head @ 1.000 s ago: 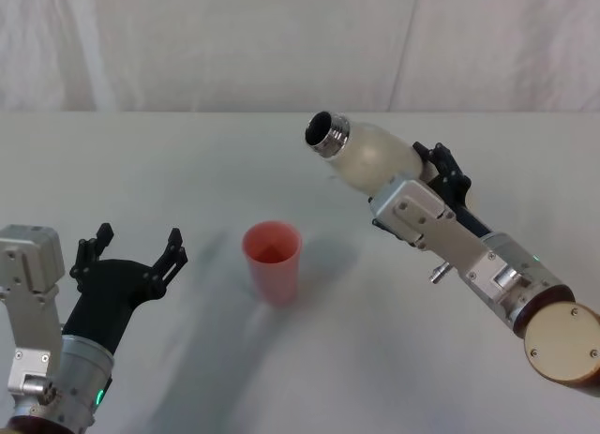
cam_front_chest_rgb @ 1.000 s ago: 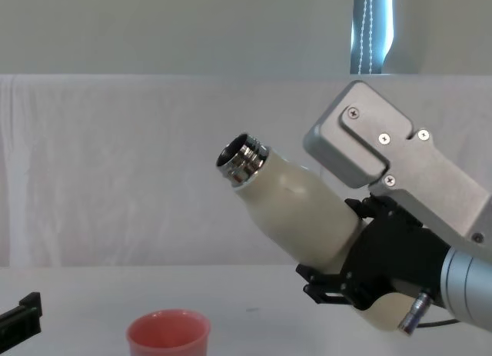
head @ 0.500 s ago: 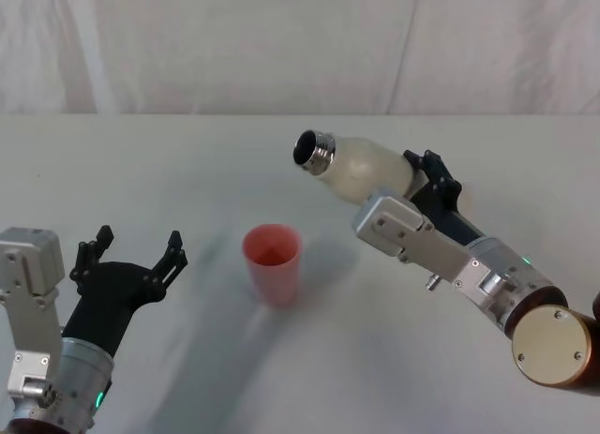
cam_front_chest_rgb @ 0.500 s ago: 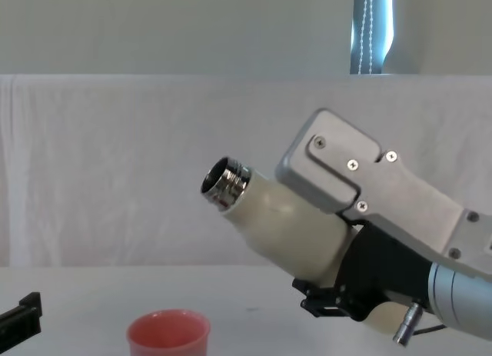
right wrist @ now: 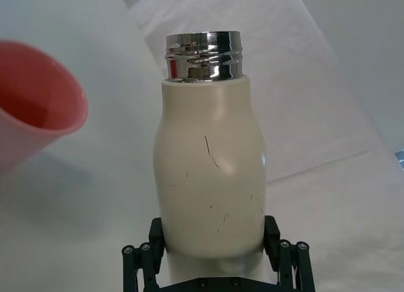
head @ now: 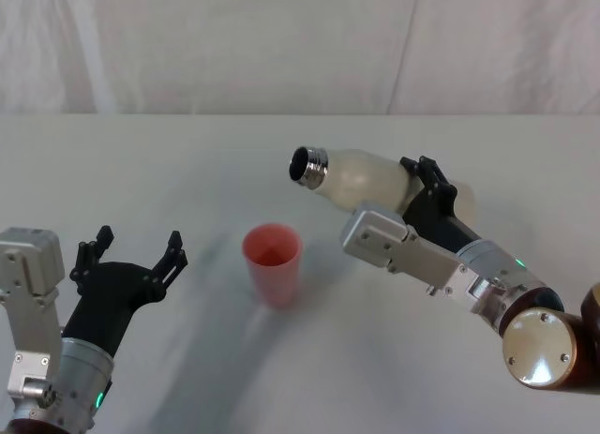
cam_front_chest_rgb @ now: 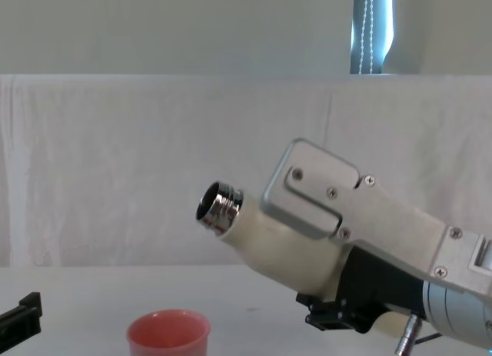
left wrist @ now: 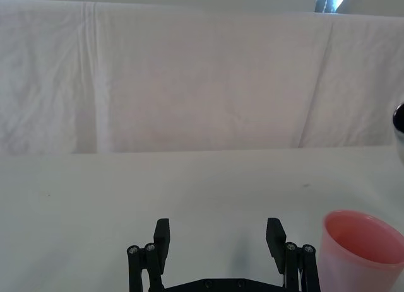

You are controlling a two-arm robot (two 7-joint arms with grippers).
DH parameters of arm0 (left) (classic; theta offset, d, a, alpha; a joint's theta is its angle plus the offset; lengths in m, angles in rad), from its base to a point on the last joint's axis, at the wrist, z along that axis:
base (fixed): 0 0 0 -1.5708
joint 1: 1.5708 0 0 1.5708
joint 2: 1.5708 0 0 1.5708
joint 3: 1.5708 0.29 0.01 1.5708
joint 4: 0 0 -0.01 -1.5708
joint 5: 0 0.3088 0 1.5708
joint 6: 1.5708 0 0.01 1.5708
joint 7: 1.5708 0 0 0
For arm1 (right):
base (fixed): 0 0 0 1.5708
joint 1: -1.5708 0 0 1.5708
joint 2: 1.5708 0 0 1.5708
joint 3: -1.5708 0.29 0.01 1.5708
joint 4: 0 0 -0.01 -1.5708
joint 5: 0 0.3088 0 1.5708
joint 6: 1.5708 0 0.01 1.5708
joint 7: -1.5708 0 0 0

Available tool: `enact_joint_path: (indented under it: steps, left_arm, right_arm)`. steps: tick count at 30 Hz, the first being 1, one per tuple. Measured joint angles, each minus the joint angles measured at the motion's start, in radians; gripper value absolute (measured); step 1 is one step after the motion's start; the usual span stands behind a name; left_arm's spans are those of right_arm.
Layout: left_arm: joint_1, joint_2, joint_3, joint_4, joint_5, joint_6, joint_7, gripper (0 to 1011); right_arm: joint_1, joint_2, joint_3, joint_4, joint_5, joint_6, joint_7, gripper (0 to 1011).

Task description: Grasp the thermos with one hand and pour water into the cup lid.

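Observation:
The cream-white thermos (head: pixel 361 174) is held in the air, tilted with its open steel neck (head: pixel 307 165) pointing left and slightly up. My right gripper (head: pixel 419 183) is shut on its lower body. In the right wrist view the black fingers (right wrist: pixel 154 238) clamp both sides of the thermos (right wrist: pixel 211 172). The pink cup lid (head: pixel 273 262) stands upright on the table, below and a little left of the neck. In the chest view the thermos (cam_front_chest_rgb: pixel 284 244) has its mouth above and right of the cup lid (cam_front_chest_rgb: pixel 168 334). No water shows between them. My left gripper (head: pixel 134 251) rests open at the near left.
The white table (head: pixel 187 162) runs back to a white cloth backdrop (head: pixel 281 40). In the left wrist view the left gripper (left wrist: pixel 218 238) is spread wide, with the cup lid (left wrist: pixel 360 248) off to one side of it.
My right arm has sunk and swung left, tipping the thermos flatter and bringing its mouth lower and closer to the cup lid. The left arm has not moved.

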Motion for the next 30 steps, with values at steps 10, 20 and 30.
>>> enact_joint_path:
  steps: [10,20,30]
  left_arm:
    - [0.000,0.000,0.000,0.000,0.000,0.000,0.000,1001]
    - [0.000,0.000,0.000,0.000,0.000,0.000,0.000,1001]
    - [0.000,0.000,0.000,0.000,0.000,0.000,0.000,1001]
  right_arm:
    - [0.012,0.016,-0.031,0.005,-0.086,0.022,0.009,959]
    - [0.019,0.019,-0.037,0.005,-0.121,0.027,0.022,959]
    - [0.028,0.022,-0.057,0.005,-0.168,0.035,0.030,959]
